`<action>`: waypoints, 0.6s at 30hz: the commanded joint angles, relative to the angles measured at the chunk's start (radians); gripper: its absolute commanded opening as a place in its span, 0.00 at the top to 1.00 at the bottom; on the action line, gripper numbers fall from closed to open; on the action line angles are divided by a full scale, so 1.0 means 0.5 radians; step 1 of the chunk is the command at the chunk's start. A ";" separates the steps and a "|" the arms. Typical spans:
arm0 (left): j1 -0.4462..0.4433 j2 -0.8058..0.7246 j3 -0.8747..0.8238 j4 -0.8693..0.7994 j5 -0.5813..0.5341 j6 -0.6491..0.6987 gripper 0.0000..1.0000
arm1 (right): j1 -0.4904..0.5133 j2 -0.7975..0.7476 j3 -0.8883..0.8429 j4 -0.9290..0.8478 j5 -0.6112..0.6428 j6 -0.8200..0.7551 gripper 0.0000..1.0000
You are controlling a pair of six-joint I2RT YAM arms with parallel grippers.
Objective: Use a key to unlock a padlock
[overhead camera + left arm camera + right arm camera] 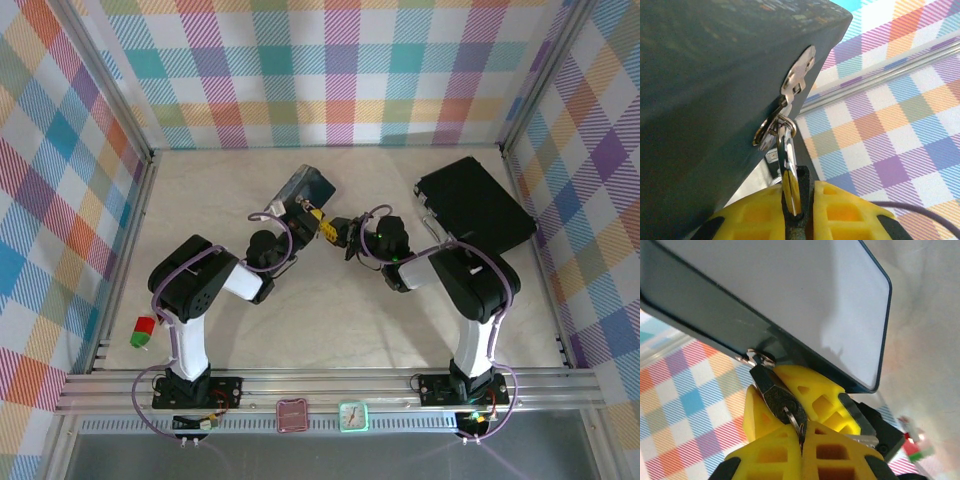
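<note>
The padlock (774, 390) hangs by its thin shackle from the silver hasp (799, 75) on the side of the painted tin (305, 188), which is tilted up above the table (340, 320). The left gripper (797, 202) is closed on the padlock's body from both sides. The right gripper (801, 442) is pinched on the key (794, 419), and the key's tip meets the padlock's dark face.

Blackish padlock (779, 396), silver key (795, 422), teal tin (700, 100), yellow right pincer (801, 436), pastel checked walls (340, 70)
</note>
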 commanded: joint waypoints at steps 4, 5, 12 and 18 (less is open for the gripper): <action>-0.121 0.110 0.011 -0.145 0.162 0.158 1.00 | 0.070 -0.115 -0.014 0.475 0.125 0.312 1.00; -0.123 0.100 0.004 -0.147 0.157 0.167 1.00 | 0.067 -0.089 -0.009 0.472 0.101 0.269 1.00; -0.101 0.049 -0.046 -0.167 0.141 0.213 1.00 | -0.032 0.116 0.190 0.469 -0.238 -0.191 1.00; -0.087 0.030 -0.058 -0.218 0.154 0.243 1.00 | -0.061 0.181 0.152 0.426 -0.341 -0.528 1.00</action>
